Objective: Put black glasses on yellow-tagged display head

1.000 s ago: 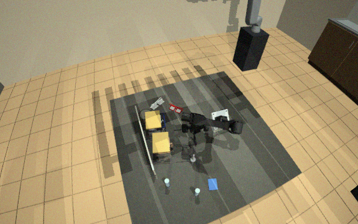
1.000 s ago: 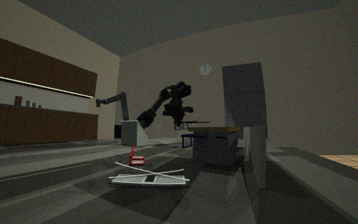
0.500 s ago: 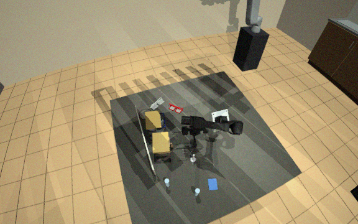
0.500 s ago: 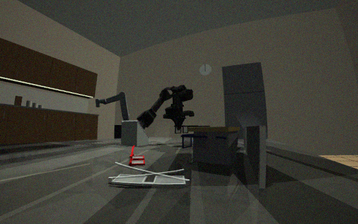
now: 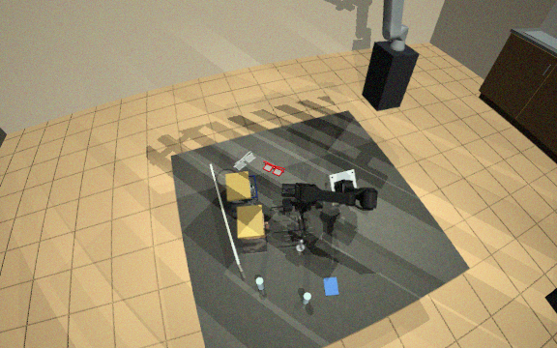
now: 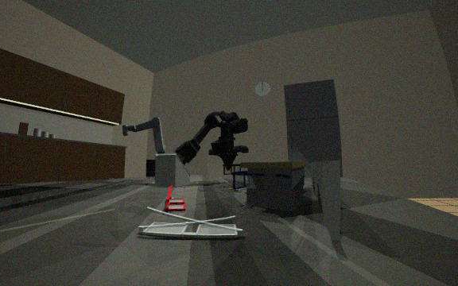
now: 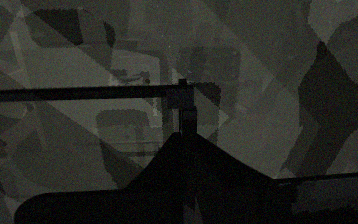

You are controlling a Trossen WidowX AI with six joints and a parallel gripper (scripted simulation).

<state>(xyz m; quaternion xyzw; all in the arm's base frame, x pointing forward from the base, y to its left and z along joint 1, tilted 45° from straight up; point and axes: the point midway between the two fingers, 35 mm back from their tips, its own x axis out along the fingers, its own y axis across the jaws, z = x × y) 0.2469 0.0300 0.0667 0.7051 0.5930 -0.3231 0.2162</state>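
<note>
My gripper [image 6: 229,166] [image 7: 183,139] is shut on the black glasses [image 6: 236,164] [image 7: 80,93]. They hang level from the fingertips, one long dark bar reaching left in the wrist view. In the top view they are thin dark lines, right of the lower head. Two display heads have flat yellow tops: the upper head [image 5: 238,187] and the lower head [image 5: 250,221]. The upper head wears blue glasses [image 5: 256,188] [image 6: 234,180]. The lower head wears no glasses that I can make out. The black glasses are apart from both heads. I cannot tell which head has the yellow tag.
Red glasses [image 5: 274,168] [image 6: 175,209] and white glasses [image 5: 245,160] [image 6: 189,236] lie on the dark surface. A long thin white-edged panel [image 5: 225,217] stands behind the heads. A small silver stand [image 5: 300,246], two pale-topped posts [image 5: 259,281] [image 5: 307,297] and a blue card [image 5: 331,286] are nearby.
</note>
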